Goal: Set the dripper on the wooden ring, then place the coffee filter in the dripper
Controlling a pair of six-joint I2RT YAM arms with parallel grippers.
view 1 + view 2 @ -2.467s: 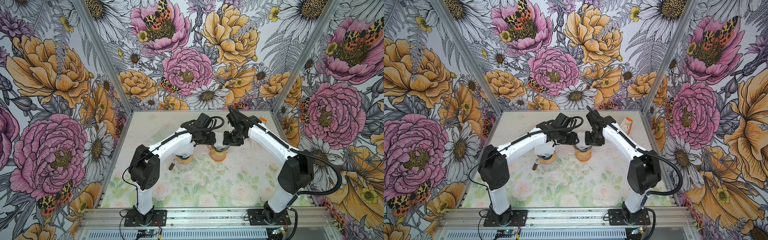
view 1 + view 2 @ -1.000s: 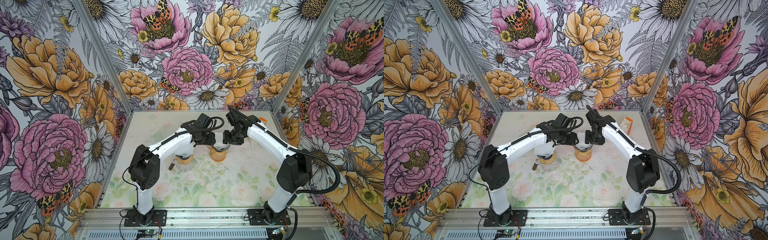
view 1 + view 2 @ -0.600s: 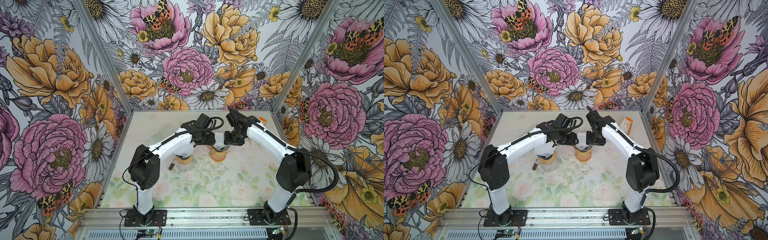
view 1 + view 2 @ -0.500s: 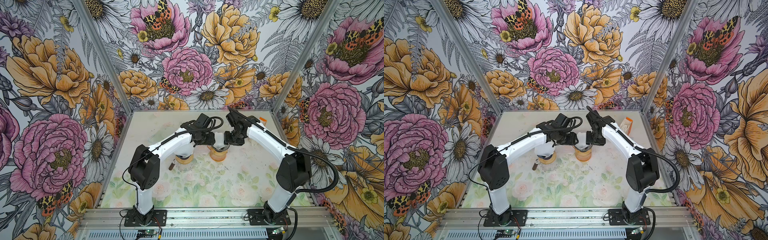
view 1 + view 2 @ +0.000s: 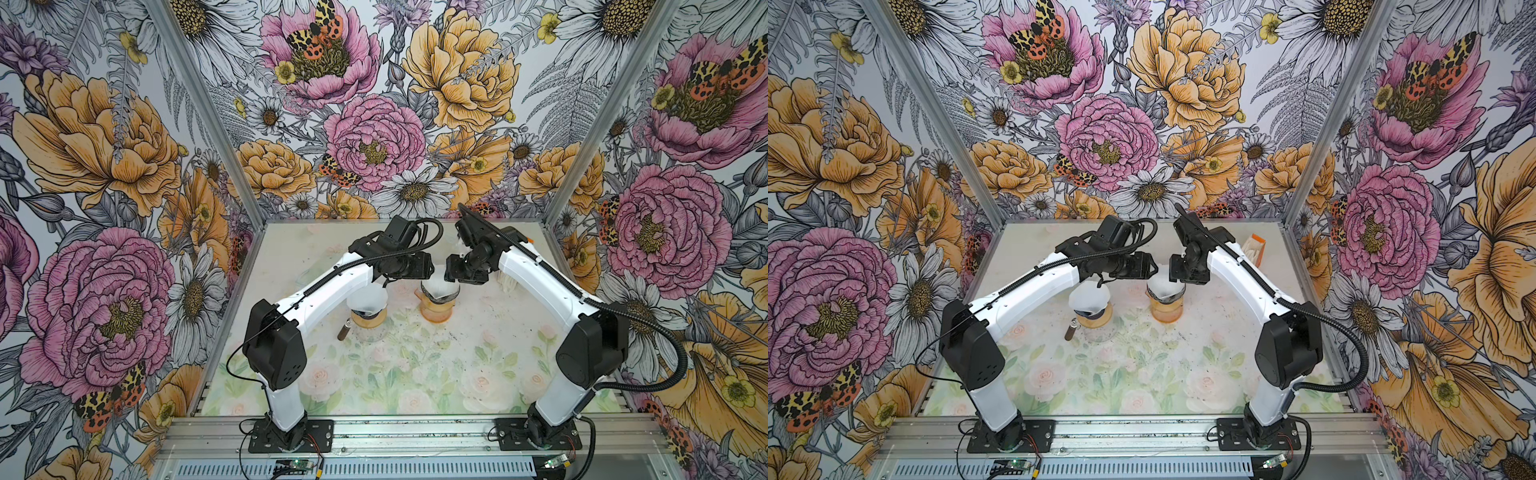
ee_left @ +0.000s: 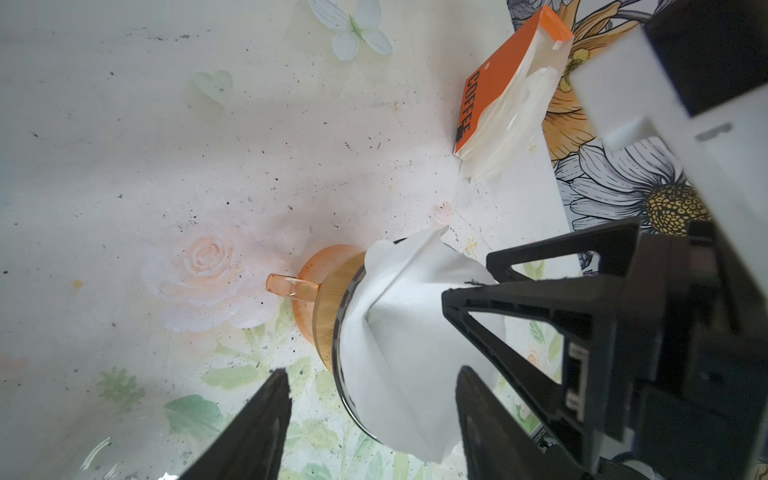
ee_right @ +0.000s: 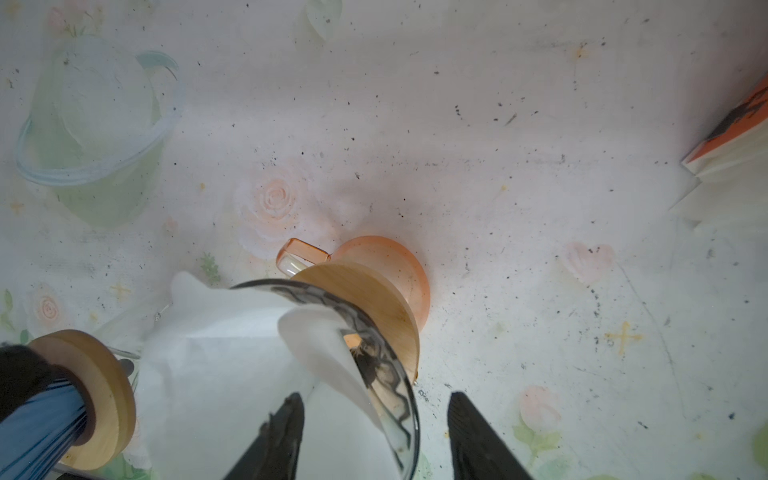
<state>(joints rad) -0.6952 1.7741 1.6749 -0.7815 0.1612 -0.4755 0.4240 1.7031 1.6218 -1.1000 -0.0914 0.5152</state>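
The white paper coffee filter sits crumpled in the glass dripper, one edge folded over the rim. The dripper has a wooden collar and stands on an orange server mid-table. My left gripper is open, its jaws either side of the dripper's near rim and the filter. My right gripper is open too, with one finger inside over the filter and the other outside the glass rim. Neither pinches the paper.
A second dripper holding a white filter stands on a glass carafe just left, under my left arm. A brown handle lies beside it. An orange "COFFEE" filter pack leans by the right wall.
My left gripper's jaws have spread wider around the filter. My left arm has lifted a little; my right stays almost where it was over the dripper.
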